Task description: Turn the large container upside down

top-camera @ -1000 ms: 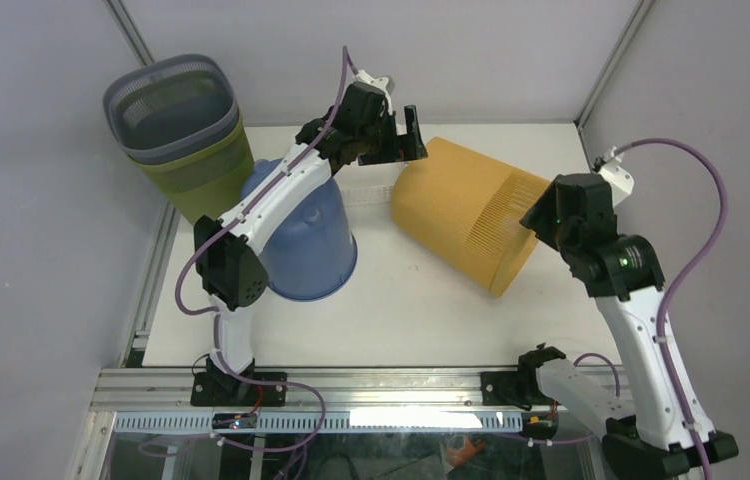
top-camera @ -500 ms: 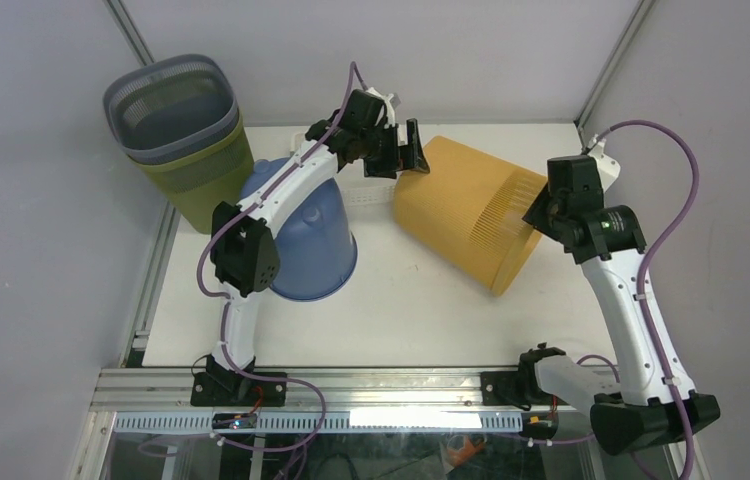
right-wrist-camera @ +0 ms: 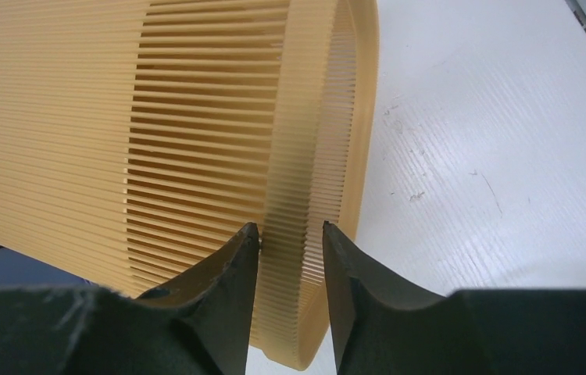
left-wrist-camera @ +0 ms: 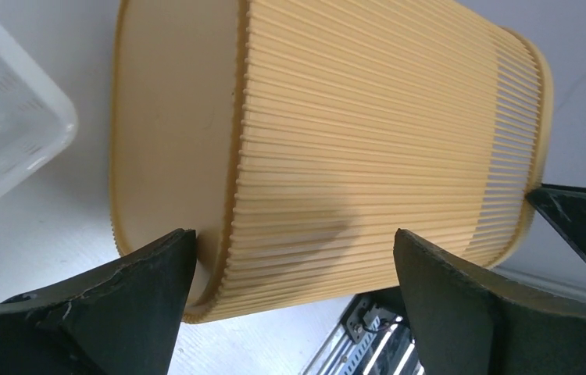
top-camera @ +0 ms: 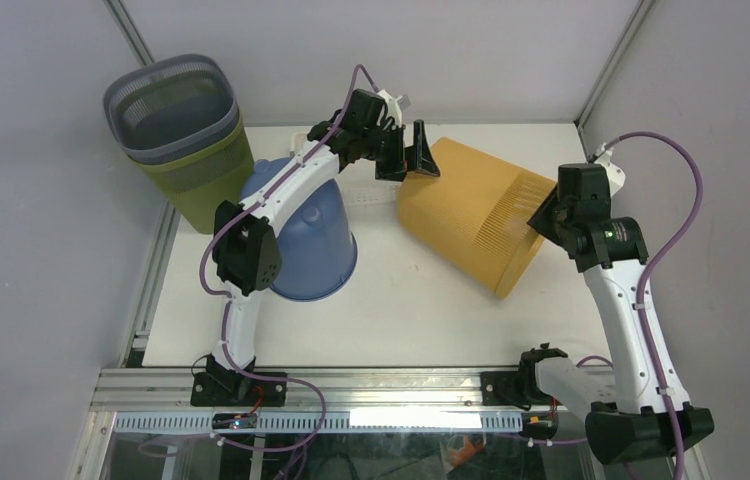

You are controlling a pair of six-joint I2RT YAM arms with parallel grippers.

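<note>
The large yellow ribbed container [top-camera: 466, 215] lies tilted on its side on the white table, base toward the back left and open rim toward the right. My left gripper [top-camera: 406, 158] is open at the base end. In the left wrist view [left-wrist-camera: 290, 234] its jaws stand wide, one by the flat base and one along the ribbed wall [left-wrist-camera: 352, 117]. My right gripper [top-camera: 541, 215] is at the open end. In the right wrist view [right-wrist-camera: 290, 230] its fingers are shut on the container's rim band [right-wrist-camera: 305, 156].
A blue bucket [top-camera: 306, 240] stands upside down left of the container, under the left arm. A grey slatted basket [top-camera: 171, 105] sits nested in a green bin [top-camera: 211, 175] at the back left corner. A white perforated tray [top-camera: 366, 192] lies between bucket and container.
My left gripper has shifted right and turned closer over the container's base. My right wrist has dipped slightly at the rim. The container has barely moved.
</note>
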